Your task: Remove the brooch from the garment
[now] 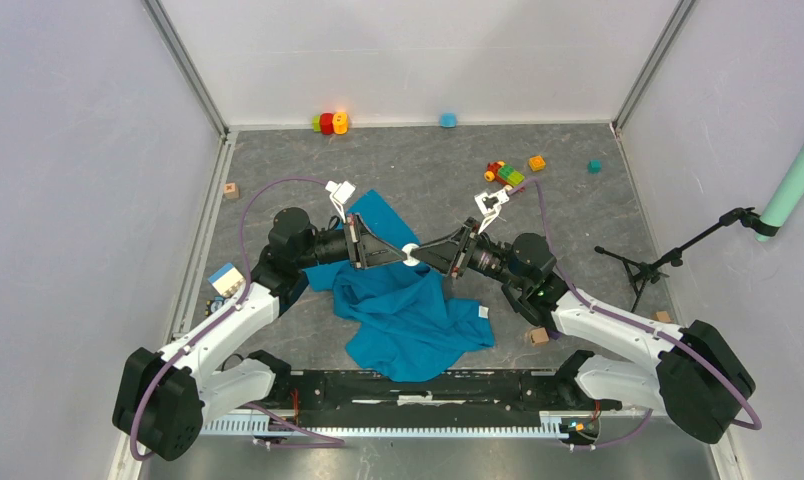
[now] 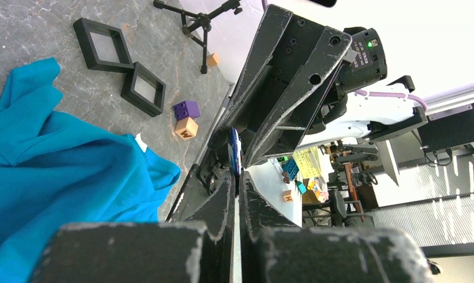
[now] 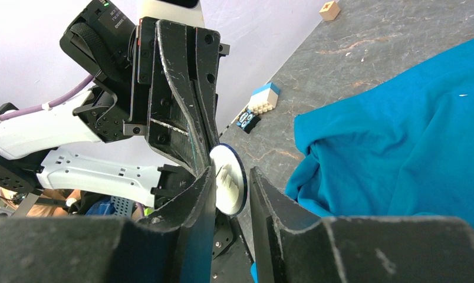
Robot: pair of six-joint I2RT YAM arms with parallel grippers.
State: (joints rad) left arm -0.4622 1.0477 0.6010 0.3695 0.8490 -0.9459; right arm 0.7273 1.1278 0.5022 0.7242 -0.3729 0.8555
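Note:
The brooch (image 1: 410, 252) is a small round disc held in the air over the blue garment (image 1: 408, 310), apart from the cloth. In the right wrist view the brooch (image 3: 227, 181) shows a pale face and a dark blue rim. My left gripper (image 1: 402, 256) is shut on the brooch's edge; the left wrist view shows it edge-on (image 2: 234, 152) just past my closed fingertips (image 2: 224, 191). My right gripper (image 1: 420, 256) meets it tip to tip. Its jaws are open on either side of the disc (image 3: 233, 172), which lies near one finger with a gap to the other.
Two black square frames (image 2: 102, 44) (image 2: 143, 88), a purple block (image 2: 186, 109) and a wooden block (image 2: 186, 127) lie right of the garment. A small tripod (image 1: 643, 265) stands at the right. Toy blocks (image 1: 503, 175) (image 1: 328, 123) lie at the back, and a white-blue block (image 1: 225, 278) at the left.

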